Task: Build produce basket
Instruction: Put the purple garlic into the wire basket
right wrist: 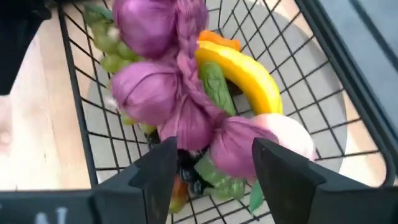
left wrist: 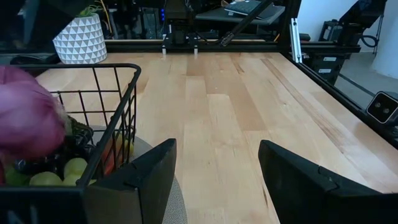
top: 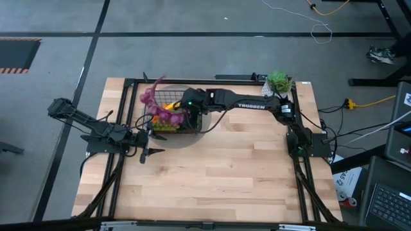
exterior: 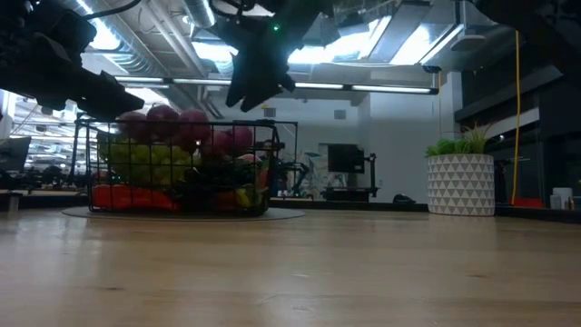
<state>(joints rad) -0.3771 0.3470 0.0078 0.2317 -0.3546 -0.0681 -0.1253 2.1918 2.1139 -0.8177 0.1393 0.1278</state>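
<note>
Wood tabletop [top: 218, 167], black frame round it, open office bkgd in the low view.

We see 1 basket [top: 172, 114], black wire mesh, sitting on a round grey mat toward the table's far-left quarter. Produce is heaped inside. 1 purple string of bulbs [right wrist: 180, 99] is draped across the top of the heap, w/ its tail poking over the far rim in the high view. We count 4 bulbs on it in the right wrist view. Under it: 1 yellow banana [right wrist: 245, 74], 1 cucumber [right wrist: 214, 87], 1 pink peach [right wrist: 289, 140], green grapes [right wrist: 115, 53] and some orange and red bits we can't count.

Right gripper [right wrist: 211, 168] sits directly over the basket, pointing down into it. Its fingers are spread apart w/ nothing pinched between them; the bulb string lies just below, not yet gripped. Key relation: the string's long axis runs roughly diagonal across the basket, straight under this gripper, so we judge the next move is a grasp on the string.

Left gripper [left wrist: 214, 180] is parked just beside the basket's near-left corner, at about basket-rim height, fingers wide apart and empty. Right arm is nearer the load.

1 white pot w/ green plant [top: 278, 82] stands at the far-right corner, well apart.
</note>
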